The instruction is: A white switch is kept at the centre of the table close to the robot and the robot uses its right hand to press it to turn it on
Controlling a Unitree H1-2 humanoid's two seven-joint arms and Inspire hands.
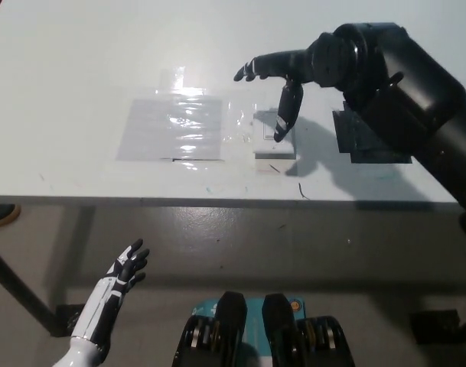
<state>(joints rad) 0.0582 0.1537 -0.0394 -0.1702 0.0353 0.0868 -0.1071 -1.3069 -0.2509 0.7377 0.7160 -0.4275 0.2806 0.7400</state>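
Switch (pixel 272 138) white, near the table (pixel 79 61) front edge, in the middle. Nearest, down low left: white left hand (pixel 124 269), fingers spread, holding nothing. Farther up: black right hand (pixel 282 84) spread, one finger (pixel 285 115) pointing down onto the switch. Looks like it's still hovering above it; hard to tell if turned on yet. Switch partly hidden behind that finger.

I see bright overhead light washing out the white table (pixel 79 69), glare on the clear tape patch (pixel 183 126), soft shadows, slight overall blur.
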